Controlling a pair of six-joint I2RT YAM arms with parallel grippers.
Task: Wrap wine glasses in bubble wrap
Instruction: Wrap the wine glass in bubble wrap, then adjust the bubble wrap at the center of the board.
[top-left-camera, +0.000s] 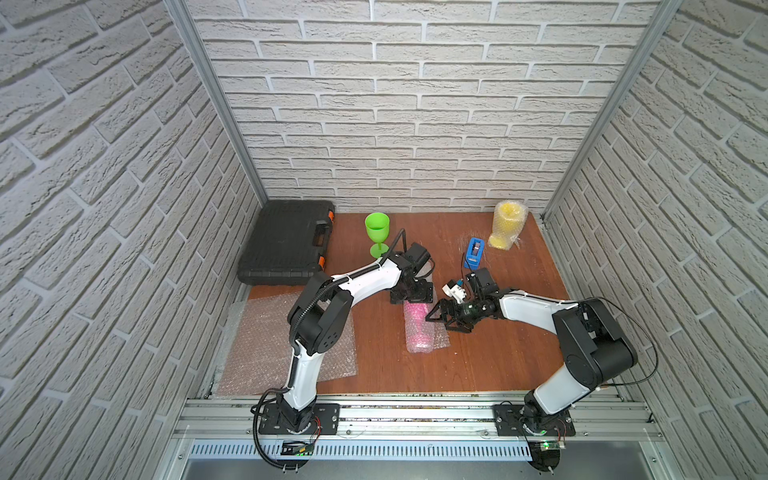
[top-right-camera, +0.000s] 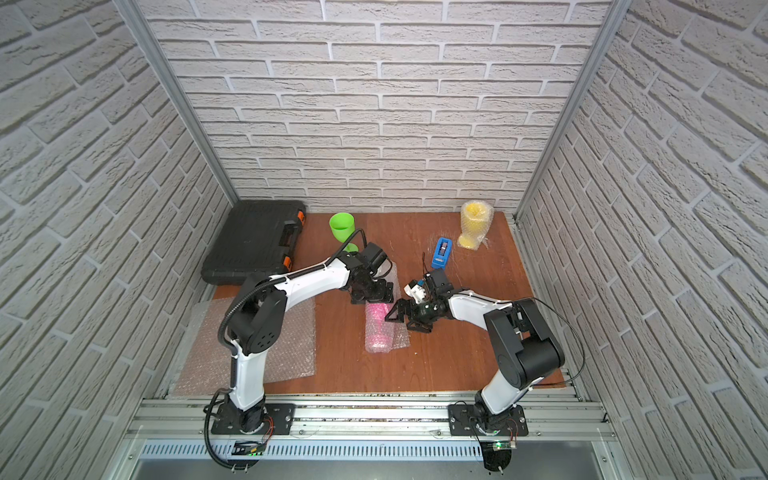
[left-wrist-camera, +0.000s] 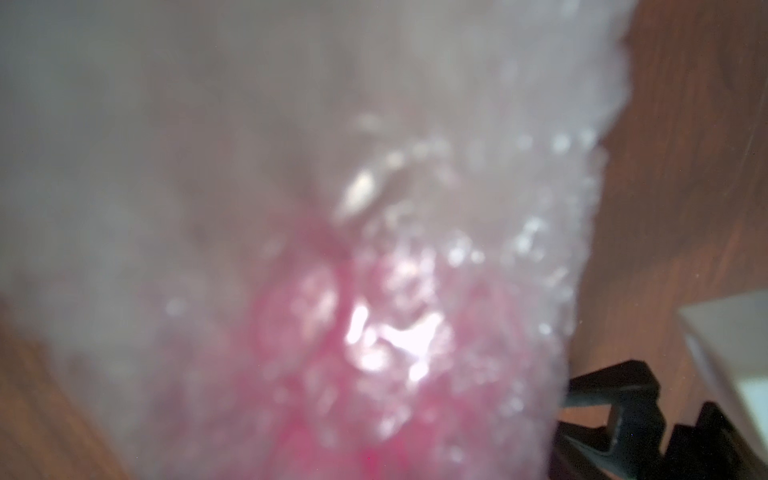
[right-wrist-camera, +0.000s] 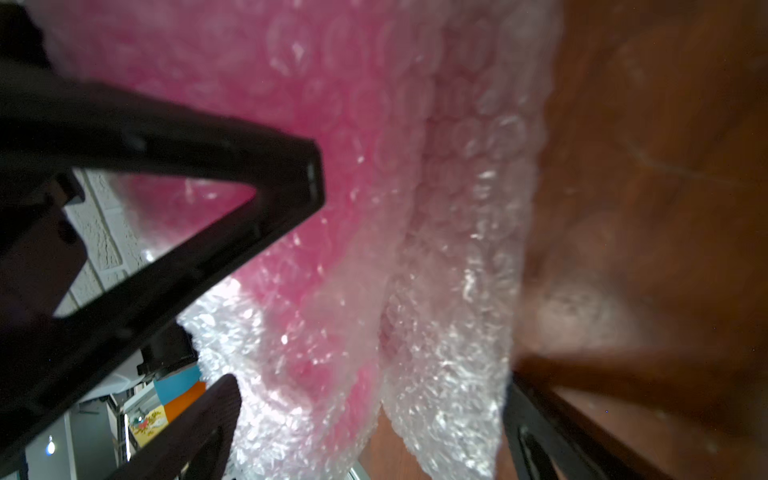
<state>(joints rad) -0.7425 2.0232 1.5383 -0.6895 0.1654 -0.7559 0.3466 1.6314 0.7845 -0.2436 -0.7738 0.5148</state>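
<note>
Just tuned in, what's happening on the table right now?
Both arms are at the pink goblet, which lies on its side on the table, rolled in bubble wrap. The right claw stands open at its side; the left claw sits over its far end, jaws hidden. The yellow goblet stands wrapped at the back, the green goblet unwrapped. A spare sheet lies front left.

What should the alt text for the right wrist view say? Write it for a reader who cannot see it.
A pink goblet rolled in clear bubble wrap fills the close-up, lying on a brown wooden table. The black right pincer stands open, spread across the bundle.
</note>
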